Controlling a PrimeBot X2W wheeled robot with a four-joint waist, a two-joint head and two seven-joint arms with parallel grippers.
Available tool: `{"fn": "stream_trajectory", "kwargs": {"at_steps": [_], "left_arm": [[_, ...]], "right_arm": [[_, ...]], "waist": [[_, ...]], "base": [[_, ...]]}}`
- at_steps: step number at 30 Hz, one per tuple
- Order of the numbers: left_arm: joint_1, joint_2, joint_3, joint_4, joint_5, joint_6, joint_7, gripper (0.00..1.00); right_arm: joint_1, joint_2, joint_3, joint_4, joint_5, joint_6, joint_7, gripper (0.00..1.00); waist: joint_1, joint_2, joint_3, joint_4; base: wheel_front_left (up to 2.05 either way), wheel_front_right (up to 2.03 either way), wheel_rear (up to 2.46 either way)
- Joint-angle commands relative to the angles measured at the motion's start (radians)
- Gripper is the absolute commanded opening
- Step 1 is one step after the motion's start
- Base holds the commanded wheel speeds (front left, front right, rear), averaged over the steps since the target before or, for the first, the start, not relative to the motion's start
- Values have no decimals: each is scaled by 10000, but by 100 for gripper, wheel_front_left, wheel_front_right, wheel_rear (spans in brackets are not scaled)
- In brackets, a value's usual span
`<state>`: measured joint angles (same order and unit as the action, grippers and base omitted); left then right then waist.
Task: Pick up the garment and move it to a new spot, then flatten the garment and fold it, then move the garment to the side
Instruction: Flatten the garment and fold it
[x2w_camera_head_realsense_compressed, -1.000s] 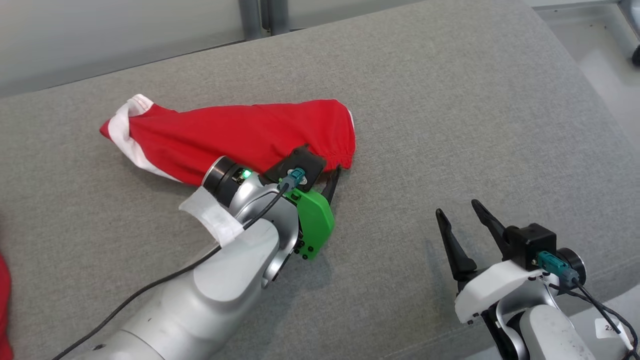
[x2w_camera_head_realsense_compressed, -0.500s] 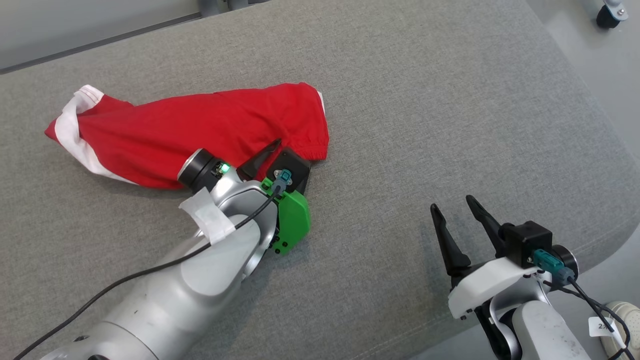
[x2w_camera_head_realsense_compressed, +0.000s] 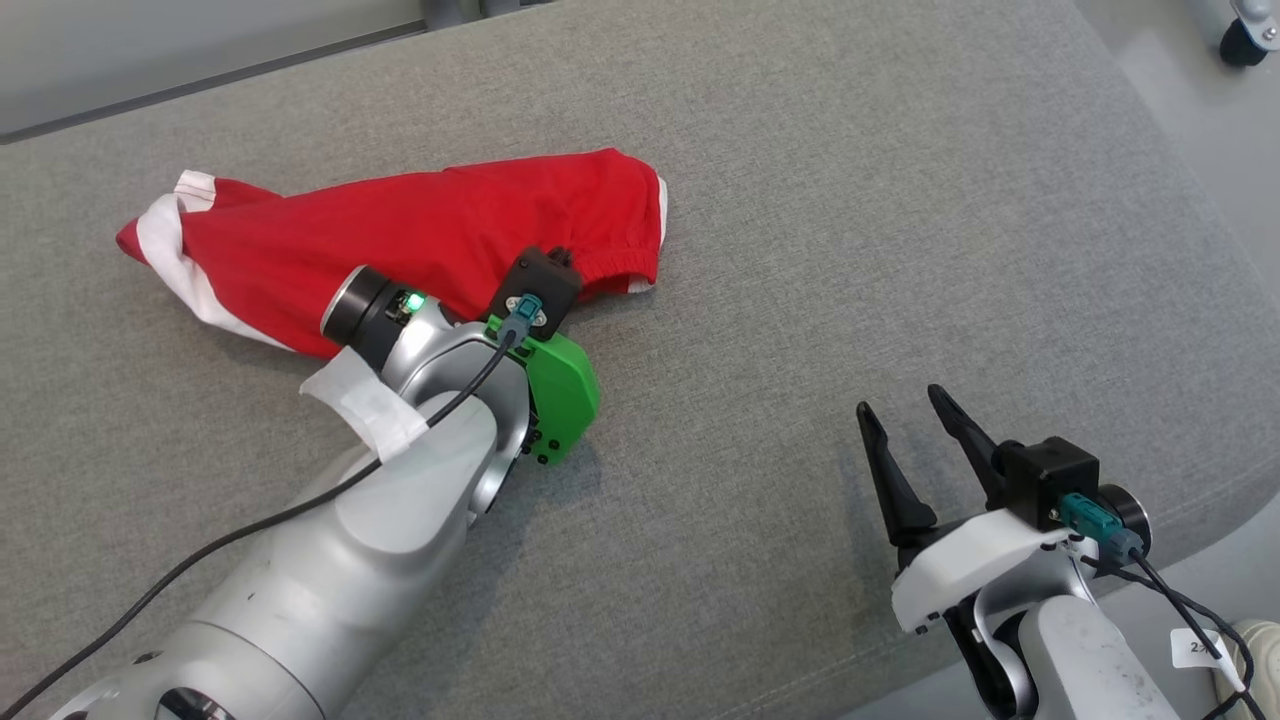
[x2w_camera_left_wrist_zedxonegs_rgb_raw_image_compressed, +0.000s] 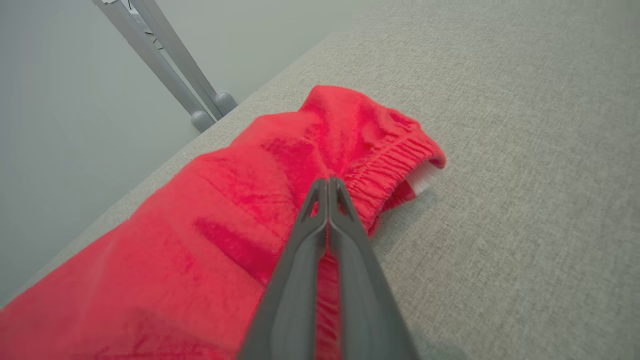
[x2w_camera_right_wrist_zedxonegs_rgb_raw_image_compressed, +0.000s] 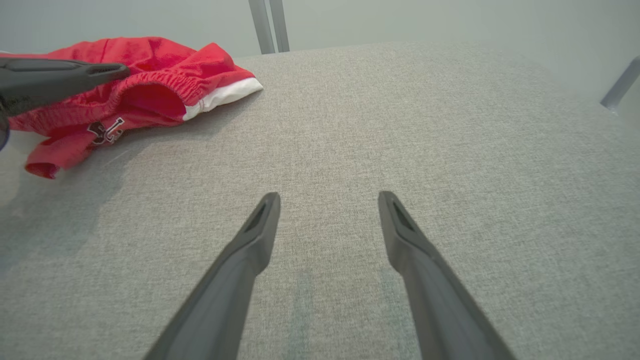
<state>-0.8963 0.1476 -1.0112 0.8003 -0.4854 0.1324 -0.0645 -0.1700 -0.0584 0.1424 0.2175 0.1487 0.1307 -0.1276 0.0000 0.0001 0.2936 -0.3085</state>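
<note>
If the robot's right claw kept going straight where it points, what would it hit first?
Probably the bare grey cushion, since the right gripper seems tilted slightly down at it. The red garment lies left of that line.

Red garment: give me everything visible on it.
The garment is red, soft cloth with white trim, a gathered elastic waistband and a small dark printed mark. It lies crumpled, unfolded, on the gray fabric surface. The left gripper is shut on the cloth beside the waistband, which gapes open.
</note>
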Motion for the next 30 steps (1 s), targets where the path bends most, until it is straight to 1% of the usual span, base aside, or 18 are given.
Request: {"fn": "stream_trajectory", "kwargs": {"at_steps": [1, 7, 13, 20, 23, 26, 30], "left_arm": [[-86, 22, 28, 13, -65, 13, -88, 0], [-37, -114, 211, -195, -315, 52, -321, 0], [-594, -249, 673, -916, -620, 0, -818, 0], [-1825, -393, 1127, -2113, -666, 56, -1116, 0], [-2257, -485, 1388, -2748, -853, 63, -1194, 0], [-2465, -564, 1664, -3458, -1163, 22, -1202, 0], [-1964, -513, 1953, -4317, -1615, 228, -1054, 0]], "right_arm": [[-80, -3, -2, 16, -51, 1, 14, 100], [21, 6, -12, 86, -64, 1, 37, 100], [146, -42, 55, 129, -93, 1, 96, 100], [237, -85, 144, 162, -90, 1, 179, 100], [330, -101, 149, 162, -81, 1, 214, 100], [469, -134, 119, 161, -91, 1, 267, 100], [578, -172, 37, 58, -101, 1, 308, 100]], "waist": [[0, -1, -54, 50], [0, -1, -289, 203], [0, -1, -666, 348], [0, -1, -1055, 389], [0, -1, -1182, 401], [0, -1, -1334, 454], [0, -1, -1463, 644]], "base": [[0, 0, 0], [0, 0, 0], [0, 0, 0], [0, 0, 0], [0, 0, 0], [0, 0, 0], [0, 0, 0]]}}
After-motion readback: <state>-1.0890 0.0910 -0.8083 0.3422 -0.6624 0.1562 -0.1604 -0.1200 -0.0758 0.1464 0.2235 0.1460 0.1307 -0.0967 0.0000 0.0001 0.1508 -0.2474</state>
